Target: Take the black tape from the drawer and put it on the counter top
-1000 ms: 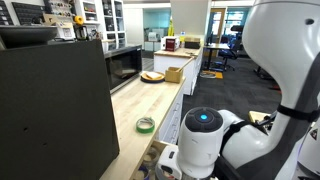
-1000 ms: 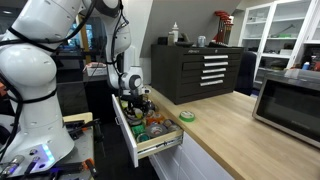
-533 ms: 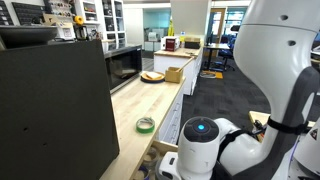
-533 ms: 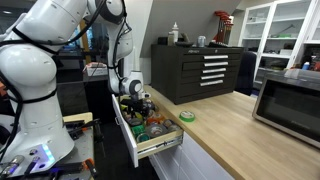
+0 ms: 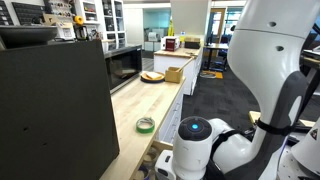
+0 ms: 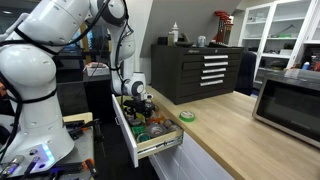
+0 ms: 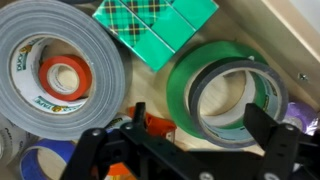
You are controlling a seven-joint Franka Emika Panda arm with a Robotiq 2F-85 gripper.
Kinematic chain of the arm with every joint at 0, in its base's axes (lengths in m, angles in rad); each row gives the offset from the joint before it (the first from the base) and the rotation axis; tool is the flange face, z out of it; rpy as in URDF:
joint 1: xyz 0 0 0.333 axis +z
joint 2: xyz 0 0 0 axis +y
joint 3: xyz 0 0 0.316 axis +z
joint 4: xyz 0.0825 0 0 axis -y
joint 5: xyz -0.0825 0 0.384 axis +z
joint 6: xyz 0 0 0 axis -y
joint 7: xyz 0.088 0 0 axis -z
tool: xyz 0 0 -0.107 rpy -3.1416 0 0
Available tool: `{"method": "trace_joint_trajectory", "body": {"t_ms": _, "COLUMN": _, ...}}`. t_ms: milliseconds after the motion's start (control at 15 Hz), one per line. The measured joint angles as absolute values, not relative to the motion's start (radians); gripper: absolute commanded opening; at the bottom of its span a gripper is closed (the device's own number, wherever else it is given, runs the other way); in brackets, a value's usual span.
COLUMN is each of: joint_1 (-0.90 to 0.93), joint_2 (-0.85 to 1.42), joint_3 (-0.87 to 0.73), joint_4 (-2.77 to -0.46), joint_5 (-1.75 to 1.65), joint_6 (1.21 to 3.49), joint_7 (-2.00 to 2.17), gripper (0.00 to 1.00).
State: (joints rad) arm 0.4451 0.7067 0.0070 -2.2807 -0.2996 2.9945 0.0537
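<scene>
The black tape can be picked out at centre right of the wrist view, overlapping the green roll; dark shapes at the bottom middle of the wrist view are the pincer's own parts. The pincer (image 7: 180,148) enters that view from the bottom edge with its two black fingers (image 7: 272,140) spread wide and nothing clearly pinched between them. Above it lies the drawer (image 7: 272,28), whose pale wood wall shows at the upper right. A big grey roll (image 7: 60,40) fills the upper left, with a small orange roll (image 7: 66,77) inside its core. A green roll (image 7: 225,62) lies at centre right, green checkered packets (image 7: 155,25) at the top middle, and a blue roll (image 7: 35,160) in the lower left corner. In an exterior view the drawer stands pulled out at the lower middle, cluttered, with the pincer low over its far end. On the desk (image 6: 235,140), right of the drawer, another green roll (image 6: 187,116) lies flat, well apart from the pincer.
</scene>
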Motion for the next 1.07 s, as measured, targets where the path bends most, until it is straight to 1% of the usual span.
{"method": "trace_joint_trajectory", "body": {"t_ms": 333, "joint_1": 0.426, "joint_2": 0.756, "joint_3": 0.013, "joint_4": -2.255, "joint_5": -0.29, "joint_6": 3.018, "joint_7": 0.04, "gripper": 1.0}}
{"method": "trace_joint_trajectory", "body": {"t_ms": 400, "joint_1": 0.423, "joint_2": 0.764, "joint_3": 0.014, "joint_4": -2.248, "joint_5": -0.289, "joint_6": 3.02, "joint_7": 0.038, "gripper": 0.75}}
{"method": "trace_joint_trajectory", "body": {"t_ms": 467, "joint_1": 0.419, "joint_2": 0.772, "joint_3": 0.015, "joint_4": -2.243, "joint_5": -0.288, "joint_6": 3.022, "joint_7": 0.036, "gripper": 0.73}}
{"method": "trace_joint_trajectory", "body": {"t_ms": 533, "joint_1": 0.417, "joint_2": 0.777, "joint_3": 0.016, "joint_4": -2.238, "joint_5": -0.288, "joint_6": 3.024, "joint_7": 0.035, "gripper": 0.67}}
{"method": "trace_joint_trajectory", "body": {"t_ms": 733, "joint_1": 0.412, "joint_2": 0.782, "joint_3": 0.019, "joint_4": -2.229, "joint_5": -0.287, "joint_6": 3.03, "joint_7": 0.023, "gripper": 0.45}}
{"method": "trace_joint_trajectory", "body": {"t_ms": 1067, "joint_1": 0.395, "joint_2": 0.789, "joint_3": 0.042, "joint_4": -2.225, "joint_5": -0.286, "joint_6": 3.07, "joint_7": 0.012, "gripper": 0.13}}
